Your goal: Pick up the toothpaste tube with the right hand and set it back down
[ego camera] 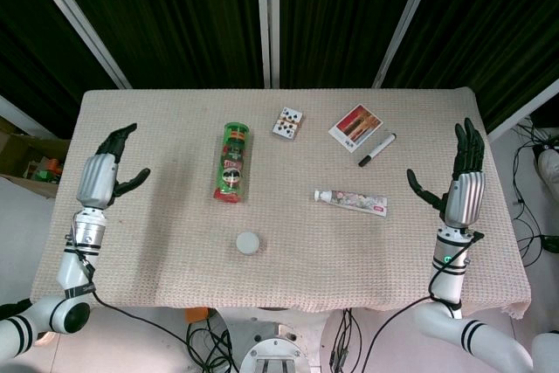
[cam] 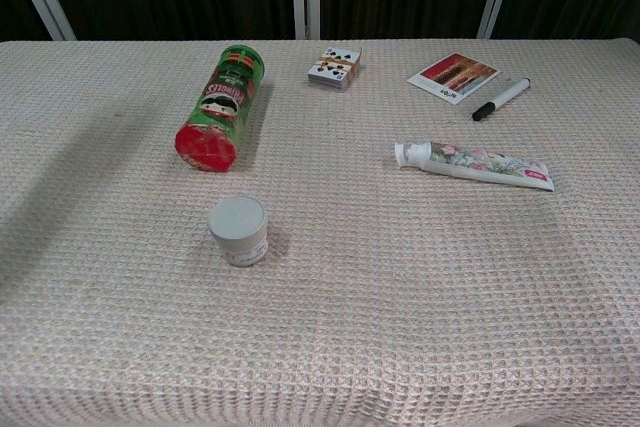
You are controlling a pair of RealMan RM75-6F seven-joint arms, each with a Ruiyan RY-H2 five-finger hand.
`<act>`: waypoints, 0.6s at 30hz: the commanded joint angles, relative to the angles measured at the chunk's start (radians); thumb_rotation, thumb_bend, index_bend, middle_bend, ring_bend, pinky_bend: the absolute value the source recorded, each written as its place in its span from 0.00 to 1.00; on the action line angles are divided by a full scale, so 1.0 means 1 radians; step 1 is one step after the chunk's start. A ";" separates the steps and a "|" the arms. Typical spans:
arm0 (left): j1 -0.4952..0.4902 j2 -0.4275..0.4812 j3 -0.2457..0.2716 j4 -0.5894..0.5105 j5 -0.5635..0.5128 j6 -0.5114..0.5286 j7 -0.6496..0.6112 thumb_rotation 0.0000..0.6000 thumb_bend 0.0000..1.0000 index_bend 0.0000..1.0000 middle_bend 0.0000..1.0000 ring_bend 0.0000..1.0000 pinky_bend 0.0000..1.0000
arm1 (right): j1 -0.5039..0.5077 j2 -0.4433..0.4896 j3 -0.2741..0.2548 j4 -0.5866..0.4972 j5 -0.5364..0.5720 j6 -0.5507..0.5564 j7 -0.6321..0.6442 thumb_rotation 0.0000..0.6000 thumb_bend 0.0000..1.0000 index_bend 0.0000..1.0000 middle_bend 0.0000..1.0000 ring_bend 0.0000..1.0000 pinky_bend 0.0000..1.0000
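The toothpaste tube [ego camera: 350,202] [cam: 474,164] lies flat on the beige cloth right of the table's middle, white cap pointing left. My right hand [ego camera: 460,177] is raised over the table's right edge, fingers spread and empty, a short way right of the tube. My left hand [ego camera: 106,170] hovers at the left edge, also spread and holding nothing. Neither hand shows in the chest view.
A green chips can [ego camera: 233,162] [cam: 220,107] lies on its side left of centre. A small white jar [ego camera: 248,242] [cam: 239,230] stands near the front. A card deck [ego camera: 289,123], a picture card [ego camera: 356,124] and a black marker [ego camera: 376,149] lie toward the back.
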 commanded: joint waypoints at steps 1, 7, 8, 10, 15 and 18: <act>-0.002 0.001 -0.001 -0.002 0.001 0.000 -0.001 0.00 0.00 0.07 0.11 0.08 0.17 | 0.000 -0.004 0.005 0.007 -0.002 0.002 0.014 1.00 0.16 0.00 0.00 0.00 0.01; 0.000 0.000 0.005 -0.003 -0.003 -0.001 0.002 0.00 0.00 0.07 0.11 0.08 0.17 | 0.001 -0.004 -0.001 0.002 -0.007 -0.008 0.016 1.00 0.16 0.00 0.00 0.00 0.01; 0.001 0.000 0.006 -0.003 -0.003 -0.001 0.003 0.00 0.00 0.07 0.11 0.08 0.17 | 0.001 -0.004 -0.004 0.000 -0.008 -0.011 0.015 1.00 0.16 0.00 0.00 0.00 0.01; 0.002 -0.001 0.007 -0.003 -0.005 0.000 0.005 0.00 0.00 0.07 0.11 0.08 0.17 | 0.000 -0.002 -0.013 -0.004 -0.010 -0.021 0.010 1.00 0.16 0.00 0.00 0.00 0.01; 0.002 0.001 0.013 -0.004 -0.006 -0.004 0.016 0.00 0.00 0.07 0.12 0.08 0.17 | -0.010 0.065 -0.079 -0.112 0.023 -0.163 -0.102 1.00 0.15 0.00 0.07 0.00 0.03; 0.002 -0.004 0.018 0.004 0.002 0.008 0.041 0.00 0.00 0.07 0.12 0.08 0.17 | -0.008 0.195 -0.139 -0.334 0.154 -0.391 -0.329 1.00 0.14 0.00 0.13 0.01 0.05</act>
